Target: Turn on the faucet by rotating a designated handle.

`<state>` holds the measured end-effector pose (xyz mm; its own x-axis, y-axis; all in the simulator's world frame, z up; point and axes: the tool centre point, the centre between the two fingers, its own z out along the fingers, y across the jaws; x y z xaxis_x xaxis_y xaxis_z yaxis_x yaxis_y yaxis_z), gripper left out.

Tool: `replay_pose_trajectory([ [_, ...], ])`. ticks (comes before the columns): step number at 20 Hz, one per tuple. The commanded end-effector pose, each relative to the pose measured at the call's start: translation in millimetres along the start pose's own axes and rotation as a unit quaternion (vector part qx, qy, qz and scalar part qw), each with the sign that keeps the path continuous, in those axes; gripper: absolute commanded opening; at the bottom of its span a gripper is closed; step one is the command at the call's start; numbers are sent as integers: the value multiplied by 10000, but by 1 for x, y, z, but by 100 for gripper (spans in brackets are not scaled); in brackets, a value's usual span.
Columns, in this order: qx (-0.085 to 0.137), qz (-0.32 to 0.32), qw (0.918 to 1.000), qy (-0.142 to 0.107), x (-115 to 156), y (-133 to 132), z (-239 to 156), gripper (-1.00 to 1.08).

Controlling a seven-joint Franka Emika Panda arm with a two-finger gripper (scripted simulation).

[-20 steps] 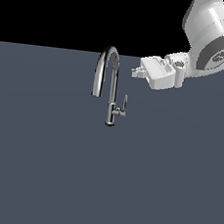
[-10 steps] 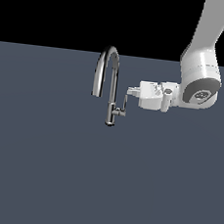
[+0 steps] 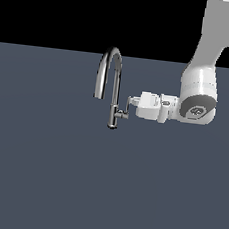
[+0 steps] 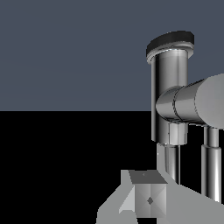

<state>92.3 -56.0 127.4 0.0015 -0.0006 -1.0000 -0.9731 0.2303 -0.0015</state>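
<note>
Gripper (image 3: 130,102) lies level, pointing toward the exterior view's left, its fingertips right at the handle (image 3: 122,113) of the faucet (image 3: 112,88). Whether the jaws are parted or closed I cannot tell: the exterior view is too small, and the wrist view shows only pale parts of the gripper at the picture's edge.

From the fingertips, the handle lies just ahead and slightly lower. It is a short stub with a thin lever, sticking out sideways from the post toward the arm, so its long axis runs almost in line with the gripper's reach. Touching or only just beside, I cannot say. In the wrist view the stub (image 4: 192,103) fills the near field as a fat cylinder crossing the post.

Beyond it, the faucet stands upright on a small round base on the grey floor (image 3: 40,168), a slim shiny post rising into a high arched spout that curls down on the exterior view's left, away from the arm.
</note>
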Motion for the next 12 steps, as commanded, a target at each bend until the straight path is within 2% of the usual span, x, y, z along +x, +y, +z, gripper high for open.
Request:
replay_pose_trajectory([
  [1,20,12,10000,-16,1,-1,0,-100],
  [8,-2,-11,10000,-1,-1,0,1,-100],
  [12,-2,-11,10000,-1,-3,10,1,-100],
])
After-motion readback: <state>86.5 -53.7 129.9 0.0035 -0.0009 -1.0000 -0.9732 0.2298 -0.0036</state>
